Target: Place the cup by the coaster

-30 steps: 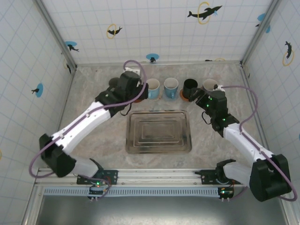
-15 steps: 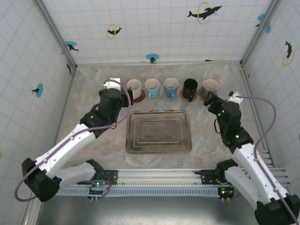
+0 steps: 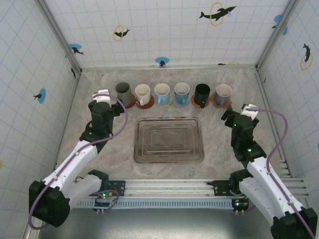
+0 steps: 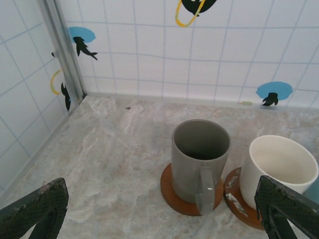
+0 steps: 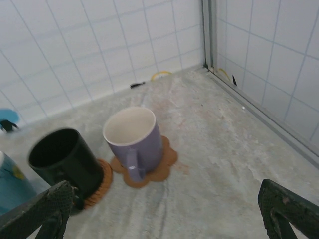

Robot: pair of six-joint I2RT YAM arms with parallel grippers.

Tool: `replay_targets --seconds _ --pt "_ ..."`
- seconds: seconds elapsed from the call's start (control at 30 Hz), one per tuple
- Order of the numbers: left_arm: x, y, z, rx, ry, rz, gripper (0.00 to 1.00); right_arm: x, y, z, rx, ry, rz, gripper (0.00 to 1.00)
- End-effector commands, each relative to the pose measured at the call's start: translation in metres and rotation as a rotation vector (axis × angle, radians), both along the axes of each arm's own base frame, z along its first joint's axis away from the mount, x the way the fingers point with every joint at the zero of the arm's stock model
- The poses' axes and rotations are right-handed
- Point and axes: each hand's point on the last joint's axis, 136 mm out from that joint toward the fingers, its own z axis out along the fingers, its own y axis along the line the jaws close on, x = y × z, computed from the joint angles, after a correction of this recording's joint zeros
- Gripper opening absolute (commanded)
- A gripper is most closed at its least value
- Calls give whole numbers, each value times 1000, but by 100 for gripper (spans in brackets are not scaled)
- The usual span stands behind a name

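Observation:
A grey cup (image 4: 200, 157) stands upright on a round brown coaster (image 4: 172, 187), handle toward me, at the left end of the back row (image 3: 123, 91). My left gripper (image 4: 162, 219) is open and empty, drawn back short of this cup, its fingertips (image 4: 37, 209) wide apart; from above the gripper (image 3: 105, 101) sits left of and nearer than the cup. My right gripper (image 5: 164, 219) is open and empty too, well back from a purple cup (image 5: 134, 139) that rests on a flower-shaped coaster (image 5: 163, 164). In the top view the right gripper (image 3: 240, 113) is right of the row.
Between the grey and purple cups stand a white cup (image 3: 142, 92), two blue cups (image 3: 161, 92) and a black cup (image 3: 202, 93), each on a coaster. A metal tray (image 3: 168, 158) lies mid-table. Tiled walls close in the back and sides.
The left gripper opened and pulled back left from the row, leaving the grey cup standing on the leftmost coaster. The right arm also drew back toward the right.

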Motion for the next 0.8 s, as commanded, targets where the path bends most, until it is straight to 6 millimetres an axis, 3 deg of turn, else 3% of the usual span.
replay_targets --seconds 0.0,0.1,0.23,0.6,0.77 --pt "9 7 11 -4 -111 -7 97 9 -12 13 -78 -66 -52 98" --pt "10 27 -1 -27 -139 34 97 19 -15 7 -119 -51 -58 98" --pt "11 37 -18 -42 -150 10 97 33 -19 -8 -153 13 -67 98" --pt "11 38 -46 22 -205 -49 97 66 -21 -35 -189 43 -15 98" --pt "20 31 -44 13 -203 -127 97 74 -24 -45 -170 14 -9 98"
